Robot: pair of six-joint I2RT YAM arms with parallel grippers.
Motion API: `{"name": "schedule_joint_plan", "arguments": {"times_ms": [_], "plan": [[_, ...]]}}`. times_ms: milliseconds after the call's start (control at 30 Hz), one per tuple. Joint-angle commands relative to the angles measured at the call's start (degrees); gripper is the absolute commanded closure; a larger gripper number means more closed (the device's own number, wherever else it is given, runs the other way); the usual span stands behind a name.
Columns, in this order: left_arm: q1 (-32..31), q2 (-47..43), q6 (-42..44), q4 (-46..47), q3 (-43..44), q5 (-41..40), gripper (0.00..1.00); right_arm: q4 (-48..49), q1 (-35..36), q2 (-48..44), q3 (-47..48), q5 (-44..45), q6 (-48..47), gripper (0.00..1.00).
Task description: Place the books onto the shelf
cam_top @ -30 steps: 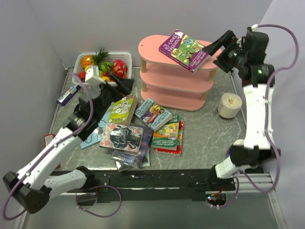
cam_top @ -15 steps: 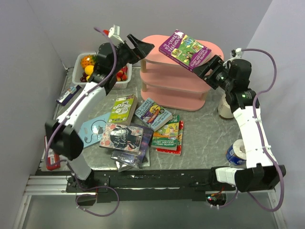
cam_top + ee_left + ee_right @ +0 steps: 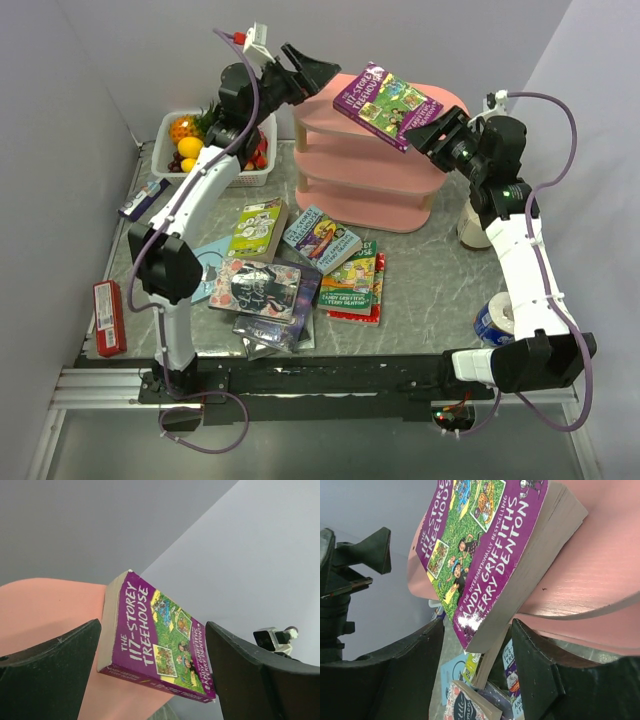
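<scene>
Purple bk (image 3: 388, 103) atop pink shelf (image 3: 345, 130)

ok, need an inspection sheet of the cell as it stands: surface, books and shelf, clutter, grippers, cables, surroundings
surface: grey mottled table top, no spills seen.
job's things: purple Treehouse book lies tilted on the top tier of the pink shelf, one corner overhanging; pile of books on the table in front of it.
clutter: white fruit basket back left; red box and blue-white carton at the left edge; paper roll and blue-white cylinder on the right.
grippers: left gripper open, facing the book's spine; right gripper open, jaws astride the overhanging corner, gaps either side.
cables: purple cables loop off both arms, clear of the books.
surroundings: plain grey walls; nothing else seen.
</scene>
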Motion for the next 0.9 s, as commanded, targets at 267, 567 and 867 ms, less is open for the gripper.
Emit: {"name": "schedule_joint_plan", "arguments": {"times_ms": [267,567,867], "plan": [[0.2,6.8,-1.6,-0.3,4.8,2.9,0.16,-0.2,0.3,5.3,7.9,0.9,-0.9,0.38],[0.1,4.5,-1.2,1.5,-1.0,8.3,0.43,-1.8,0.3,9.0,12.4,1.1,-1.4,0.42],[0.0,-1.9,-2.2,7.4,-13.4,11.0,0.52,-5.5,0.2,12.7,18.1,2.0,-2.6,0.43]]}}
